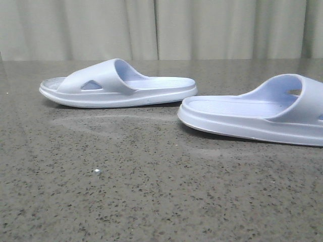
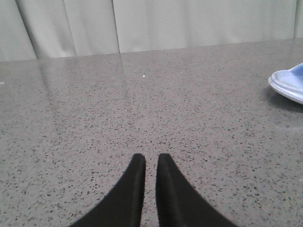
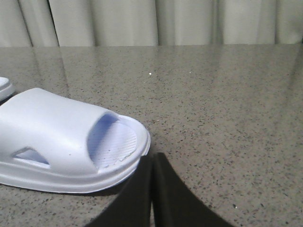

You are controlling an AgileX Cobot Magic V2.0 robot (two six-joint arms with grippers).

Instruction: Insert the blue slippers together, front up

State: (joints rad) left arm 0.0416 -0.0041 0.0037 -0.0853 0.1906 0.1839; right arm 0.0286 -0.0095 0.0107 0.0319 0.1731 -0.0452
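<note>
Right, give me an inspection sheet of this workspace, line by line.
Surface: dark speckled table, faint smears, small white speck.
Job's things: left slipper and right slipper, both flat on their soles, apart, heels towards each other.
Clutter: nothing seen.
Grippers: left tool almost shut, empty, over bare table; right tool shut, empty, close by the right slipper's toe.
Cables: nothing seen.
Surroundings: pale curtain behind the table.
</note>
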